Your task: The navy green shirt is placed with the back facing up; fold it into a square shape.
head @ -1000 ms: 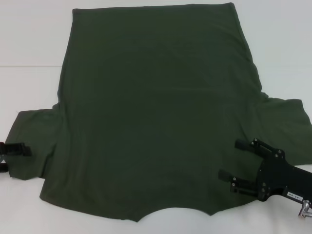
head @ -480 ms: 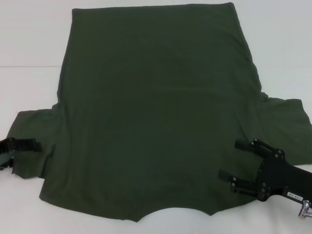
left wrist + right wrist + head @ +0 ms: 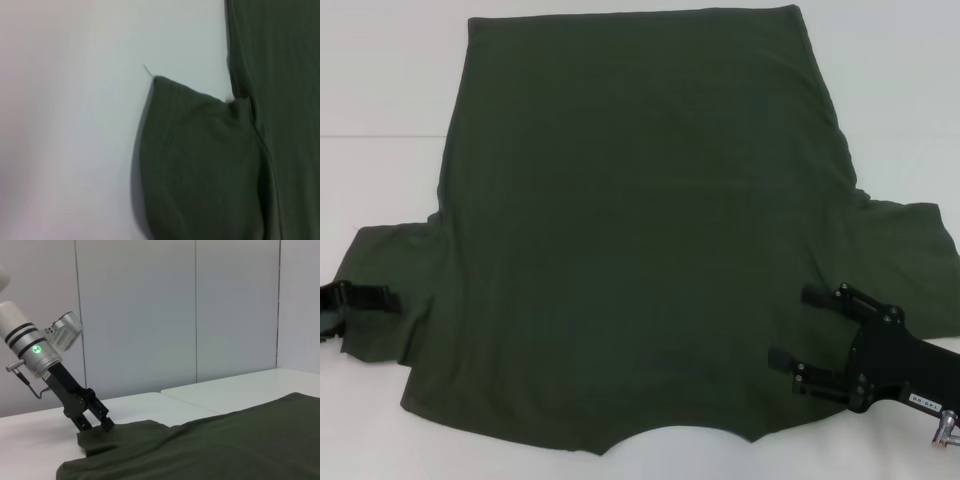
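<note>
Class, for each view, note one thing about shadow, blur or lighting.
Head view: even light, navy green shirt reads flat. Left wrist view: soft blur, sleeve shadow on the table. Right wrist view: green indicator glows above the left end effector.

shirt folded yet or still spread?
Spread. The navy green shirt lies flat in one layer, both sleeves out; left gripper is at the left sleeve edge.

I observe the navy green shirt [image 3: 640,230] spread flat, dark olive, plain and unprinted, hem at the far end, curved neckline at the near edge. Both short sleeves extend sideways. I note the left sleeve [image 3: 200,165] slightly bunched at its outer edge; the body lies smooth with faint creases
</note>
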### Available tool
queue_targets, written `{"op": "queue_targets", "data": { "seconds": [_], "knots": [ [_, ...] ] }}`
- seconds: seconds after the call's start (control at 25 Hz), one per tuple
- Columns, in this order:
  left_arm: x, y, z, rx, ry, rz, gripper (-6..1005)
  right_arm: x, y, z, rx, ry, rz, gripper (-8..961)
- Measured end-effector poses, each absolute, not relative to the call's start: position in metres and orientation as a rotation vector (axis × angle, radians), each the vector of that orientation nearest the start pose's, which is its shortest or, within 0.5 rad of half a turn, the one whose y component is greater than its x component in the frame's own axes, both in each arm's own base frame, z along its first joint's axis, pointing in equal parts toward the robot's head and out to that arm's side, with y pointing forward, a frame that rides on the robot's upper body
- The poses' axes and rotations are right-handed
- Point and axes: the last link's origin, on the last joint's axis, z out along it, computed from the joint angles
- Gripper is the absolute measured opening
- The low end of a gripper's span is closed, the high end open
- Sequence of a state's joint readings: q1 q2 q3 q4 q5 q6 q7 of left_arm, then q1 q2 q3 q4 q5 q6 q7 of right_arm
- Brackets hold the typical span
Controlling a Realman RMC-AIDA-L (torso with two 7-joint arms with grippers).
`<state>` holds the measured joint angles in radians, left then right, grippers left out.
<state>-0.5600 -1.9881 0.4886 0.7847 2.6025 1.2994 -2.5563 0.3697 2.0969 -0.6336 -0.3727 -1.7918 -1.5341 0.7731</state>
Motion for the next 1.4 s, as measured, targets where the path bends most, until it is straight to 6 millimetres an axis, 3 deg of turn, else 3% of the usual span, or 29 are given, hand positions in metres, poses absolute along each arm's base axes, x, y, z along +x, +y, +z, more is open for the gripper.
{"op": "queue_targets", "data": {
  "seconds": [0.12, 0.36, 0.48, 1.12, 1.4],
  "knots": [
    [-0.359, 0.352, 0.078, -1.769, -1.878, -0.195, 860, 0.305, 0.272, -0.032, -2.475, 0.357, 0.842, 931],
    [-0.361, 0.354, 0.076, -1.756, -1.872, -0.195, 654, 0.305, 0.272, -0.031, -2.472, 0.356, 0.846, 931],
    [-0.362, 0.354, 0.076, -1.754, -1.870, -0.195, 412, 0.304, 0.272, -0.031, -2.472, 0.356, 0.847, 930],
    [-0.359, 0.357, 0.077, -1.796, -1.828, -0.178, 11, 0.304, 0.273, -0.031, -2.471, 0.354, 0.848, 931],
    [-0.362, 0.364, 0.096, -1.771, -1.772, -0.171, 10, 0.304, 0.273, -0.031, -2.471, 0.354, 0.848, 930]
  ]
}}
